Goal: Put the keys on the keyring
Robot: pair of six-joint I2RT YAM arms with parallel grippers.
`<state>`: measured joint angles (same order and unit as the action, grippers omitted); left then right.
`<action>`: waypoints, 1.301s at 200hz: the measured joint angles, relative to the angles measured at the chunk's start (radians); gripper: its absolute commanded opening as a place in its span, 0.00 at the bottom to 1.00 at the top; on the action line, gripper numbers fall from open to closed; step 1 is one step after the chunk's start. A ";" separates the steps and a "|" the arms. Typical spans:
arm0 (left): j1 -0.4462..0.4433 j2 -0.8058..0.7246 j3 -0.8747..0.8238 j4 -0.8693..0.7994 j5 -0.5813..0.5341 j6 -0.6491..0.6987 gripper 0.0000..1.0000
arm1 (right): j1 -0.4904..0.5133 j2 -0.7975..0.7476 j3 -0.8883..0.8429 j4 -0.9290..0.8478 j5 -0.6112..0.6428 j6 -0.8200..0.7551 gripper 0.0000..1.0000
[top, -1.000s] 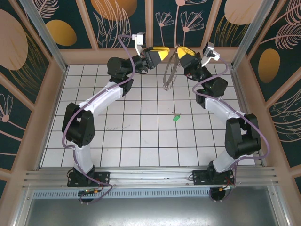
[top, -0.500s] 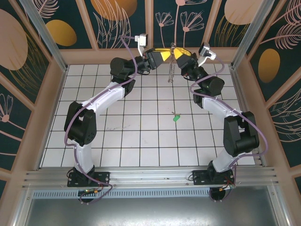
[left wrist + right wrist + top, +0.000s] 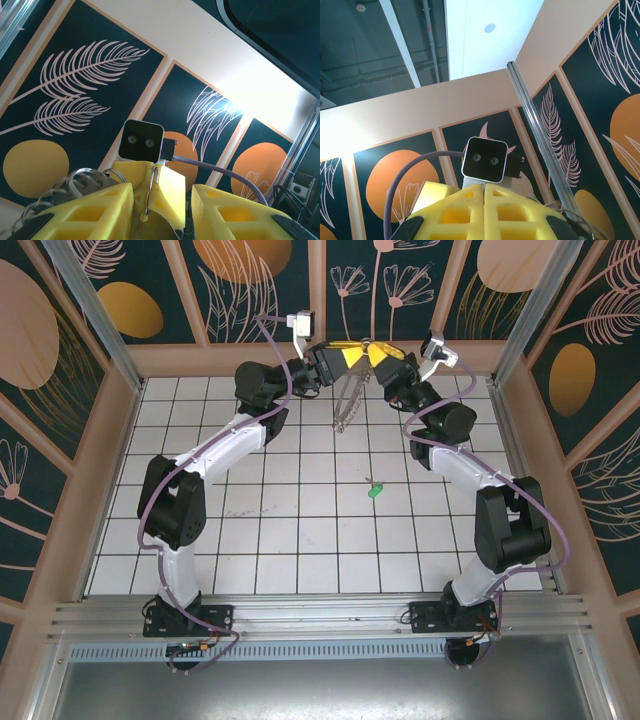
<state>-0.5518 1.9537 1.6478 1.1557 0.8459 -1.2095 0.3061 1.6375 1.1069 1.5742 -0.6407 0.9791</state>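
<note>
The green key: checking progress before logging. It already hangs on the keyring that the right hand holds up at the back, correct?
No. The top external view shows the green key lying on the tiles, apart from the keyring; the right hand does hold that up at the back.

Right end effector (image 3: pixel 484 190), fingers pressed together, faces a camera (image 3: pixel 485 159).

the keyring (image 3: pixel 75 182) runs off the left edge, and the key's (image 3: pixel 375 490) teeth are too small.
</note>
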 measured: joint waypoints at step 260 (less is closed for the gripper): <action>0.000 -0.021 0.206 -0.972 0.134 0.832 0.00 | -0.199 -0.369 -0.069 -0.791 -0.240 -0.346 0.47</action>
<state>-0.5518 1.9324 1.8542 0.1837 0.9798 -0.3779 0.1074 1.2686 1.0374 0.7834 -0.8806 0.6331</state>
